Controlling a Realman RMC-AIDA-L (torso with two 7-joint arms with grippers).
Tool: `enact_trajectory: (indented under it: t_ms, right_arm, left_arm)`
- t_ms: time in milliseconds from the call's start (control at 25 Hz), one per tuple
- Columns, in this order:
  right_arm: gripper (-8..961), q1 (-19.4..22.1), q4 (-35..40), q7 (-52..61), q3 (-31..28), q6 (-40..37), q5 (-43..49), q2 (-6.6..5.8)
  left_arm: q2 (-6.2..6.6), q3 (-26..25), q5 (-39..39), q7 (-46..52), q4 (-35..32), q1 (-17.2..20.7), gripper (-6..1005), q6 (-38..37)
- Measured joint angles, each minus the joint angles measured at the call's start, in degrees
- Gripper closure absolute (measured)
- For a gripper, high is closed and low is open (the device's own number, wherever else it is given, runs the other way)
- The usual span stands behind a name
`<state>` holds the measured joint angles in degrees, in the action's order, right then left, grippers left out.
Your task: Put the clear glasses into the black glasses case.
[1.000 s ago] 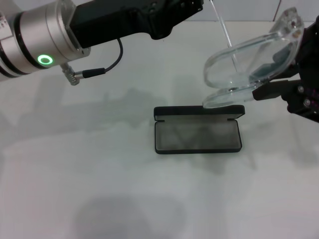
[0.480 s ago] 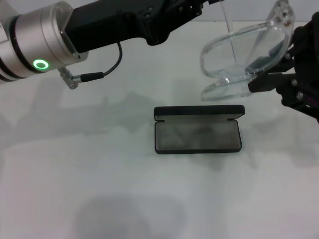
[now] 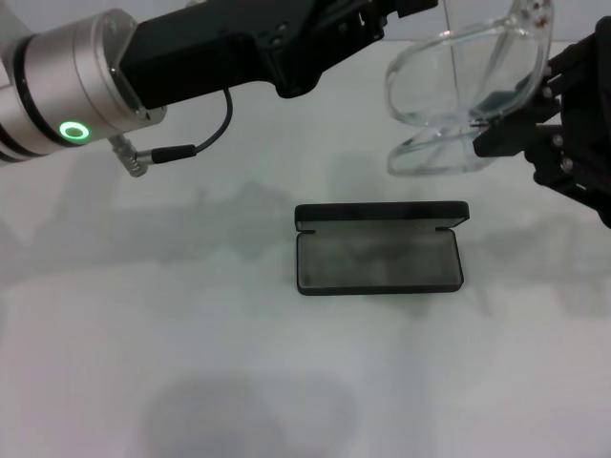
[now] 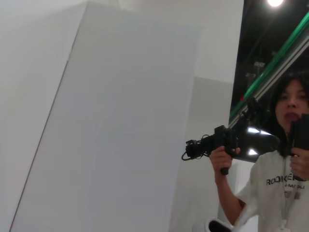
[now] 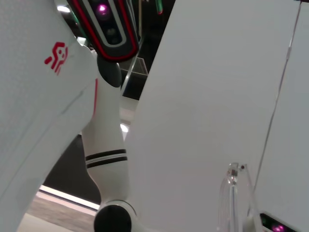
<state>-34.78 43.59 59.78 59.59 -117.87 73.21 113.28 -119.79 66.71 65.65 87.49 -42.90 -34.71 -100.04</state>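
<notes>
The black glasses case (image 3: 379,260) lies open on the white table in the head view, grey lining up, lid (image 3: 382,214) folded back on the far side, nothing inside. The clear glasses (image 3: 458,95) hang in the air above and beyond the case's right end, tilted. My right gripper (image 3: 498,126) is shut on their right side. One clear arm (image 3: 451,67) rises toward my left gripper (image 3: 406,8) at the top edge, where its grip is cut off. In the right wrist view a clear hinge piece of the glasses (image 5: 233,186) shows.
My left arm (image 3: 191,62) stretches across the top left of the table, with a cable (image 3: 205,134) hanging below it. White table surface lies around the case. A person (image 4: 285,164) holding a controller shows in the left wrist view.
My right gripper has moved the glasses slightly farther away from the case's lid. The tip of the left arm has slid to the right along the top edge.
</notes>
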Motion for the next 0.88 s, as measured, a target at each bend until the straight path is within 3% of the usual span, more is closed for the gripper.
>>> enact_trajectory:
  t_ms: [440,880]
  right_arm:
    - [889,-0.18,-1.32,-0.60,-0.85,-0.86,-0.01,-0.16]
    - [889,-1.99,-2.43,-0.89,-0.37,-1.45,1.71,0.54]
  left_arm:
    - [0.00,-0.13,-0.23,-1.04,0.46,0.22,925,-0.18]
    - [0.02,-0.34,-1.07,-3.11,2.20,-0.78,925,2.05]
